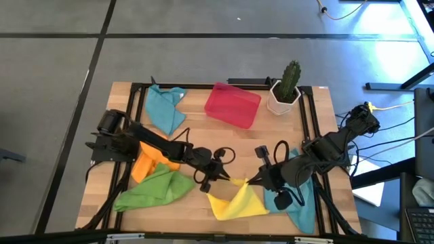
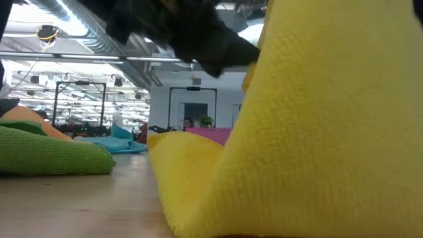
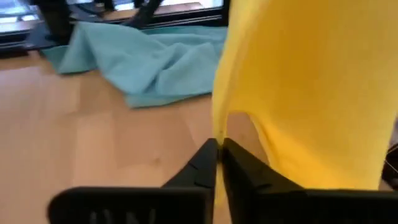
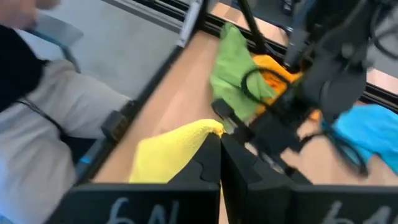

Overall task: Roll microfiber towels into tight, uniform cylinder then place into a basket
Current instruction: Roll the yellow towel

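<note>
A yellow towel (image 1: 237, 202) lies near the table's front edge, its lower part on the wood and its far corner pulled up; in the low view the yellow towel (image 2: 317, 132) rises steeply. My left gripper (image 1: 218, 181) comes from the left and my right gripper (image 1: 249, 181) from the right. Both are shut on the yellow towel. The red basket (image 1: 232, 105) stands at the far middle. A green towel (image 1: 156, 190), an orange towel (image 1: 149, 164) and a teal towel (image 1: 166, 108) lie to the left, and another teal towel (image 1: 296, 203) lies to the right. My left gripper pinches an edge of the yellow towel (image 3: 219, 132) between its two fingers, coming from the table's left and slanting down. The cloth rises from the fingers and its lower part rests on the table. My right gripper pinches the towel's raised corner (image 4: 208, 129) between its two fingers, coming from the table's right and slanting down. The cloth falls away from the fingers toward the table's near edge.
A white pot with a cactus (image 1: 285, 93) stands right of the basket. A black frame (image 1: 132, 122) runs around the table top. A person (image 4: 37, 112) sits at the table's near edge in the right wrist view. Bare wood (image 1: 203, 135) lies between the basket and the grippers.
</note>
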